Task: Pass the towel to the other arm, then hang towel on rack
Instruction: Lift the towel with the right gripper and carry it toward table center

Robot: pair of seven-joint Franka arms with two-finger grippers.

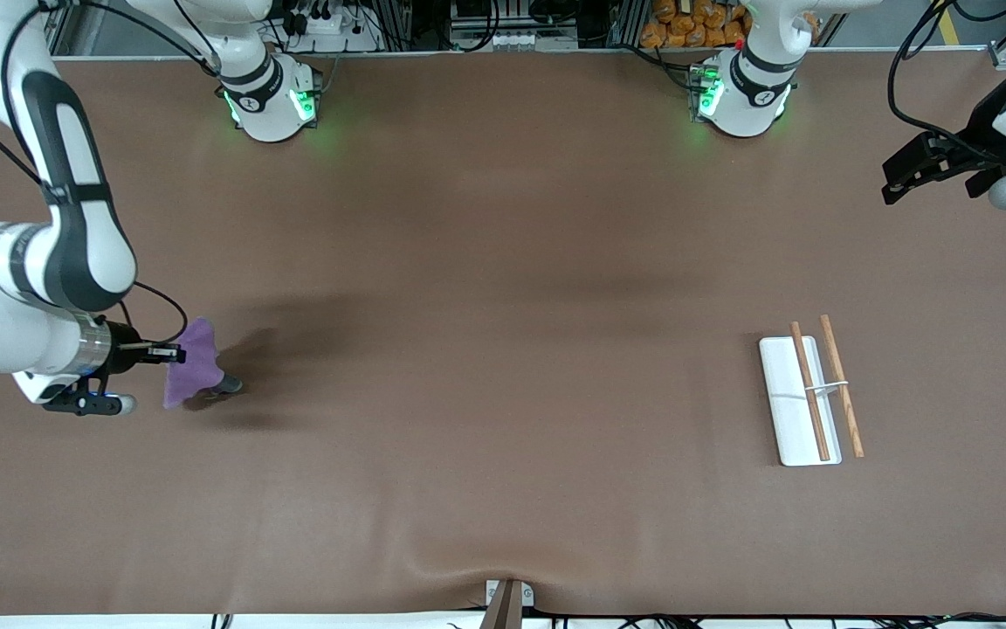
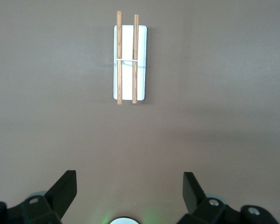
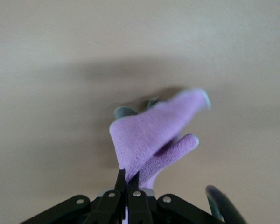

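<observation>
Right end effector (image 1: 173,353) pinched the purple towel (image 1: 191,367) shut near its bench edge; left end effector (image 1: 905,179) waited open, handover next, rack (image 1: 804,402) untouched

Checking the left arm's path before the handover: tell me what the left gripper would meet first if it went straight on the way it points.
Probably the bare table. The left gripper, open and waiting, points down at brown tabletop. The rack lies farther along that line, though depth is unclear.

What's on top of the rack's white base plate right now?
Two wooden rods joined by a thin metal crossbar sit over the base plate. No towel on it; the plate beneath the rods is hidden.
</observation>
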